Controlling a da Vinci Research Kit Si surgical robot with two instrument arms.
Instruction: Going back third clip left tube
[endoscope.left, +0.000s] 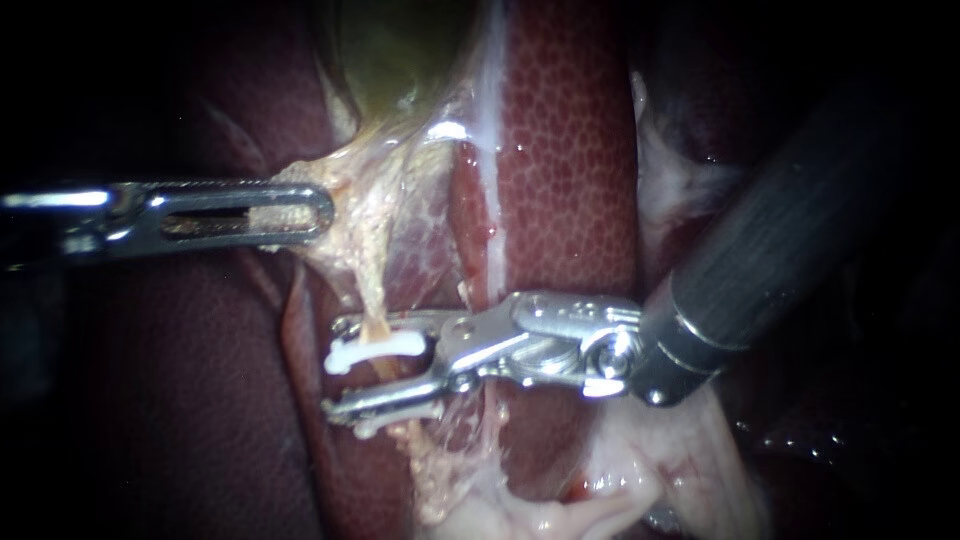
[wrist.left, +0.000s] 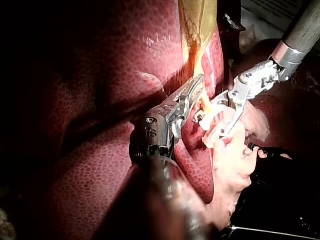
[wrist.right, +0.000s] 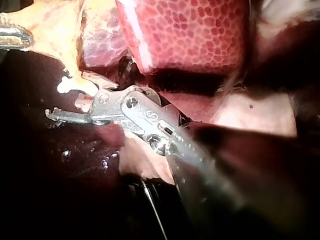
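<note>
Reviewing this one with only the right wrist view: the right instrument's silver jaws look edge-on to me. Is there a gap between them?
Observer: Yes. The endoscope view shows the right instrument with its jaws open and a small white plastic clip lying between them.
Operator: What is that clip on?
Observer: It crosses a thin tan tube that stretches down from the tissue above.
Operator: And the other one? I see only a tip.
Observer: The left instrument has its slotted jaws shut on pale yellowish tissue above the clip.
</note>
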